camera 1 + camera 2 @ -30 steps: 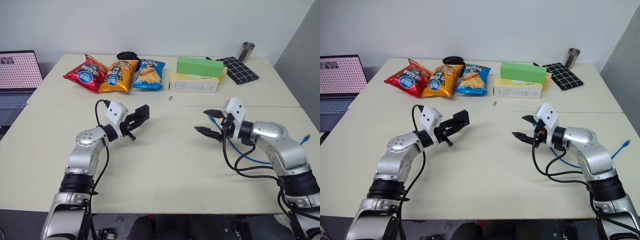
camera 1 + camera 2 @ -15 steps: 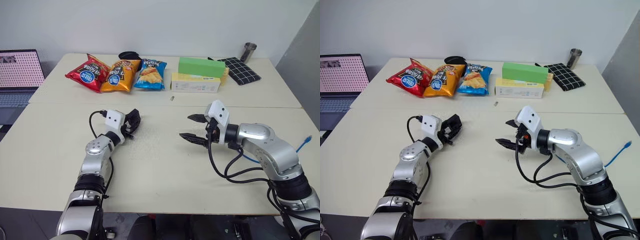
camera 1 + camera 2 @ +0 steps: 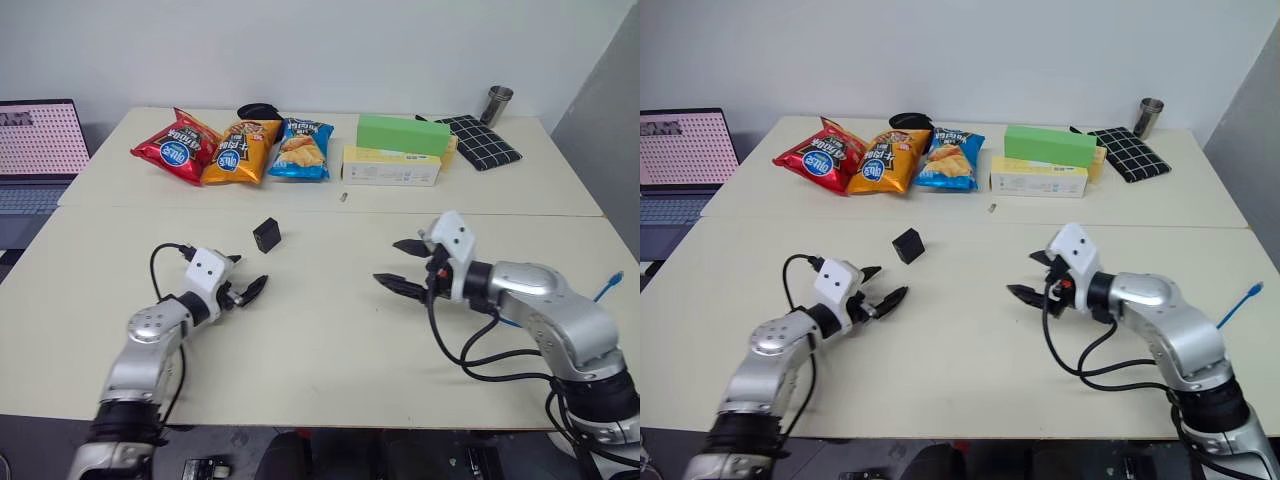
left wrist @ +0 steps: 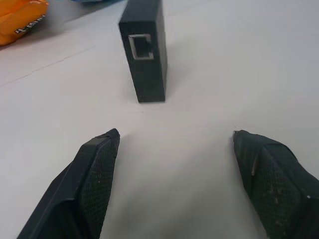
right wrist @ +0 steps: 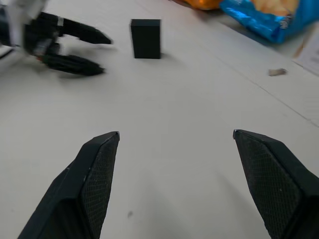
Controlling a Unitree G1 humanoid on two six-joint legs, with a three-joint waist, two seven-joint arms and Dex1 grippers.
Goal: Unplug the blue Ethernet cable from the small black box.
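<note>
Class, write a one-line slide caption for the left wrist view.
Open left claw faces the small black box standing on the table, its port empty.

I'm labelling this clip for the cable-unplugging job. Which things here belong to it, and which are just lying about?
Job:
- small matte black box, standing on edge, empty port showing
- thin bright blue Ethernet cable, behind the right arm

Lying about:
- red, orange and blue crisp bags
- green box
- yellow box
- black checked cloth
- metal cup
- laptop
</note>
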